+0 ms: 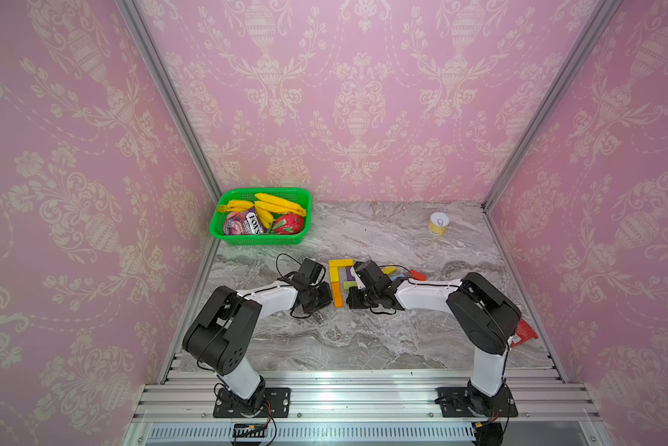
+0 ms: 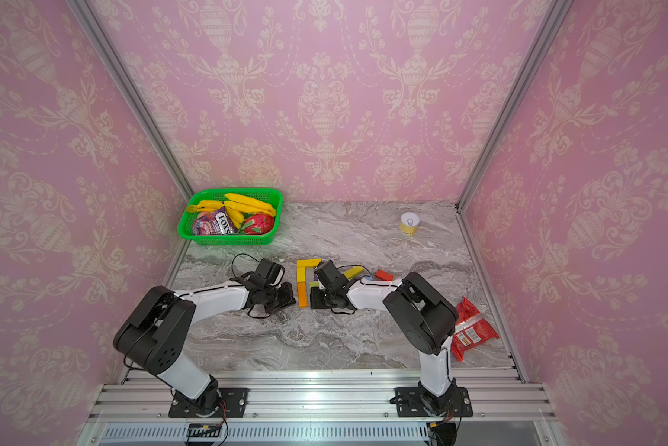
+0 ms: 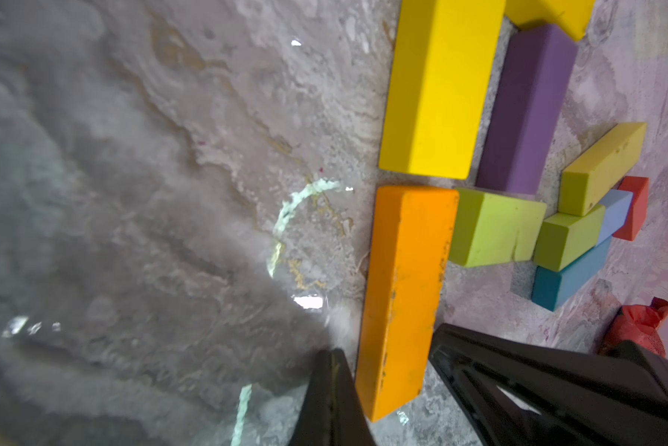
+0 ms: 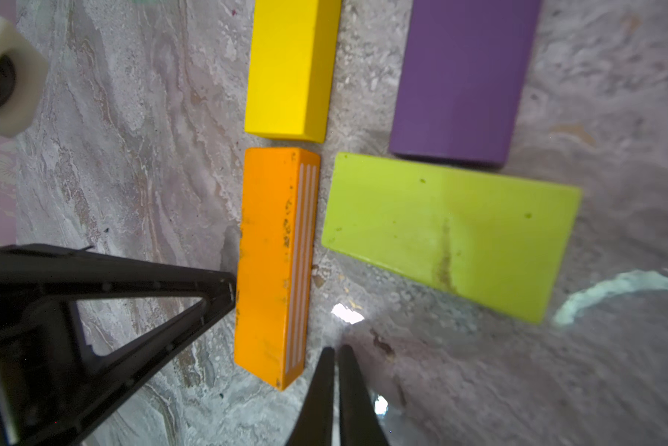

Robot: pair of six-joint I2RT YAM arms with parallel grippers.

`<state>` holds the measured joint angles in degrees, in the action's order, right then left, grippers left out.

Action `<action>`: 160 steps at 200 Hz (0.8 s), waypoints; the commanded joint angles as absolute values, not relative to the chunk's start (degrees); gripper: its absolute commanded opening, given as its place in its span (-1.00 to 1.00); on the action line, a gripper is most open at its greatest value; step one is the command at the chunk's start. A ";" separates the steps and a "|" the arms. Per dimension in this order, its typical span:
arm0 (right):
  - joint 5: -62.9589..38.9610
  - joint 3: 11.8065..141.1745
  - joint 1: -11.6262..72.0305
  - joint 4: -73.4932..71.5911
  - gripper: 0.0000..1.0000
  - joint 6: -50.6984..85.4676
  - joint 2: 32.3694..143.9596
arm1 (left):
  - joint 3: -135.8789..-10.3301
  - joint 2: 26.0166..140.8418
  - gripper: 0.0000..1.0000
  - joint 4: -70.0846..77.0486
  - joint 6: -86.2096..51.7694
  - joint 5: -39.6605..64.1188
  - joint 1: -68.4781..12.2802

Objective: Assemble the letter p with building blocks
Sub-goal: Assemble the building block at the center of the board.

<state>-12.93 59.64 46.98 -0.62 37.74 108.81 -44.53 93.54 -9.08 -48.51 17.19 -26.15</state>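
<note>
A long yellow block (image 1: pixel 333 275) and an orange block (image 1: pixel 338 295) lie end to end as a straight line, with another yellow block (image 1: pixel 343 263) across the far end. A purple block (image 3: pixel 521 112) and a lime green block (image 3: pixel 494 228) lie to the right of that line. My left gripper (image 3: pixel 334 353) is shut and empty, its tip against the orange block's left side. My right gripper (image 4: pixel 336 349) is shut and empty too, low on the table just right of the orange block (image 4: pixel 270 262). Loose yellow, lime, teal, light blue and red blocks (image 3: pixel 595 216) are heaped further right.
A green basket (image 1: pixel 224 231) with bananas, a snack bag and a red fruit stands at the back left. A small can (image 1: pixel 438 223) stands at the back right. A red snack packet (image 2: pixel 471 332) lies by the right arm's base. Pink walls close in three sides.
</note>
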 commanded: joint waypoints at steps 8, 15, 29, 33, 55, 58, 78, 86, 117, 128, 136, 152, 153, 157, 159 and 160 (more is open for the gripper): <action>-14.76 57.42 49.47 4.86 -0.81 36.93 109.08 | -43.33 91.76 -1.00 -11.01 -47.23 15.25 -26.80; -14.77 57.40 49.78 5.18 -0.81 37.00 109.13 | -43.09 91.76 -1.00 -10.69 -47.37 15.28 -26.72; -14.64 57.57 50.22 5.59 -0.81 36.99 109.12 | -42.80 91.76 -1.00 -10.37 -47.61 15.29 -26.80; -14.68 57.71 50.33 5.69 -0.81 37.00 109.16 | -42.75 91.76 -1.00 -10.32 -47.64 15.31 -26.80; -14.37 58.50 50.78 6.46 -0.81 36.74 109.50 | -42.78 91.82 -1.00 -10.28 -47.57 15.38 -26.77; -14.31 58.59 50.80 6.62 -0.81 36.63 109.51 | -42.80 91.86 -1.00 -10.28 -47.55 15.38 -26.80; -13.98 58.63 51.21 7.39 -0.81 36.97 109.22 | -43.06 92.06 -1.00 -10.45 -47.29 15.58 -26.81; -13.90 58.43 51.22 7.29 -0.81 37.07 109.08 | -43.06 92.11 -1.00 -10.45 -47.29 15.69 -26.76; -14.05 59.17 51.49 7.90 -0.81 36.91 109.50 | -43.27 93.01 -1.00 -10.02 -46.93 16.30 -26.81; -14.15 59.66 51.59 7.99 -0.81 36.83 109.92 | -43.47 93.49 -1.00 -9.70 -46.85 16.69 -26.78; -14.21 60.03 51.59 8.15 -0.81 36.73 110.19 | -43.63 93.84 -1.00 -9.54 -46.85 16.76 -26.81; -14.18 60.51 51.59 8.44 -0.81 36.63 110.65 | -44.10 94.65 -1.00 -9.38 -46.77 16.87 -26.81; -14.12 60.53 51.59 8.44 -0.81 36.64 110.65 | -44.16 94.79 -1.00 -9.39 -46.77 16.87 -26.81; -14.07 60.62 51.59 8.50 -0.81 36.60 110.73 | -44.43 94.97 -1.00 -9.35 -46.71 16.87 -26.81; -14.06 60.68 51.64 8.52 -0.81 36.62 110.81 | -44.44 95.09 -1.00 -9.39 -46.68 16.85 -26.81; -14.06 60.66 51.61 8.52 -0.81 36.62 110.82 | -44.50 95.09 -1.00 -9.31 -46.68 16.86 -26.81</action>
<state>-14.33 60.55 50.94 2.11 37.71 108.75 -43.75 93.12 -8.58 -48.51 17.23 -26.17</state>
